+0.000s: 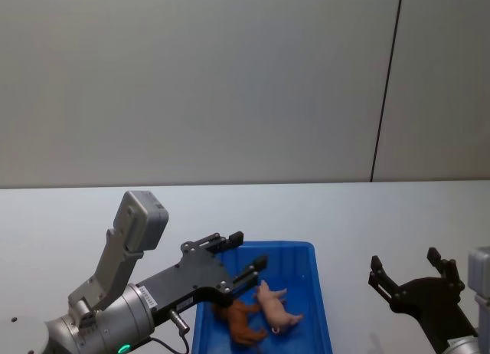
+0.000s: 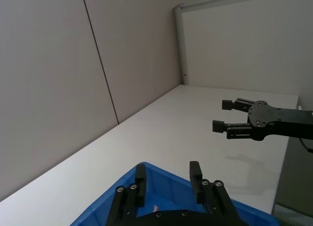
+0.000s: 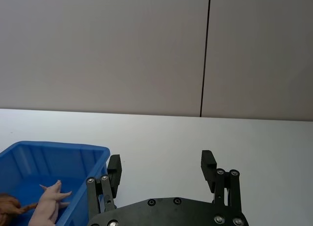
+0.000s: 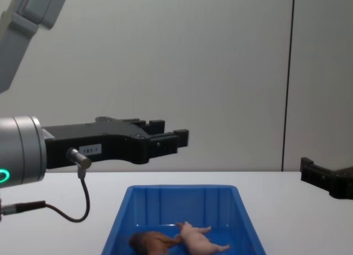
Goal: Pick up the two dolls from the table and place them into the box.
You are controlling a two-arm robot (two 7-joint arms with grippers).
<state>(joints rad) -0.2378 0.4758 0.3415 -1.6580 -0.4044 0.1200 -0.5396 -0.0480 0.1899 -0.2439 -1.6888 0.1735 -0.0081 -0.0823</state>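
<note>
Item one, left of the box: we log the left end effector, raised above the box's left rim, fingers apart and carrying nothing. In the chest view it hangs well above the box, reaching across from the left.

Item two, the landmark: the box, a bright blue bin with sloped ribbed walls, set on the tabletop.

Item three, inside the box: the two dolls. The brown animal lies on the box floor toward the left wall; the pink pig lies on its side just to its right, the two touching or very nearly so. The chest view confirms both rest on the bottom, below the rim.

Item four, right of the box: the right end effector, held above bare tabletop well apart from the box, fingers spread and empty.

Progress: we judge the task essentially complete. Both dolls are in the box and neither end effector grips anything. We see no further doll on the tabletop. What remains, in our estimate, is only for the arms to draw clear.

Surface and room: the tabletop is flat, plain white and far wider than the box. Behind it runs a pale grey wall with one dark vertical seam to the right of the box.
</note>
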